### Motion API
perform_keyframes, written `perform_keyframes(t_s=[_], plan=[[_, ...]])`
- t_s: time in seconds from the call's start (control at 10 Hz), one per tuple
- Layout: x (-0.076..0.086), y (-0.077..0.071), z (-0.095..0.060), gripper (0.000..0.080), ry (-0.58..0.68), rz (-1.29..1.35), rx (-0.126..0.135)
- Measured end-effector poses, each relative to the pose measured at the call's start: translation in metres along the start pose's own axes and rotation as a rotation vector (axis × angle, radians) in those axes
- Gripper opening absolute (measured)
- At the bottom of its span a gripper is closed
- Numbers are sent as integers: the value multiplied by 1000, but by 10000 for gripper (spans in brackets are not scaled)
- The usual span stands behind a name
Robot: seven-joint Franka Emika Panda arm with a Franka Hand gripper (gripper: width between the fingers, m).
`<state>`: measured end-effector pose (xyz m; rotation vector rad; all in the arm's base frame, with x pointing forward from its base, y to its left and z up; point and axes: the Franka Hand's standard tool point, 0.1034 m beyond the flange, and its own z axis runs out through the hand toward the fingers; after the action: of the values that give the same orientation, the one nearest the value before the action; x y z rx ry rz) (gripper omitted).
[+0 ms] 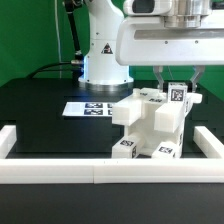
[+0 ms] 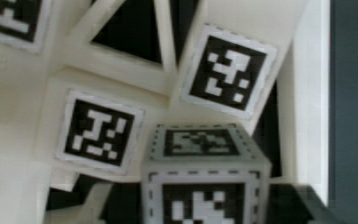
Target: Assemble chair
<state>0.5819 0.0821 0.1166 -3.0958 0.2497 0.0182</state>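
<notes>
exterior view: the chair (image 1: 150, 125), chunky white blocks with black-and-white tags, stands on the black table (image 1: 40, 125) near its front edge, toward the exterior view's right. the gripper (image 1: 176, 88) comes from above, fingers clamped on the chair at its topmost tagged part. the marker board (image 1: 88, 108) lies behind the chair, and the white border rail (image 1: 50, 170) in front.

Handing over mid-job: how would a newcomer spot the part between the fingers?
Start at the white chair on the black table. The post rises at its top, exterior view's right. Unlike every other part, it sits between the fingers.
</notes>
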Motion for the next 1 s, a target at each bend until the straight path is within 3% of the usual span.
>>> perform_keyframes(t_s=[1.0], plan=[[1, 2, 0, 288, -28, 953, 43]])
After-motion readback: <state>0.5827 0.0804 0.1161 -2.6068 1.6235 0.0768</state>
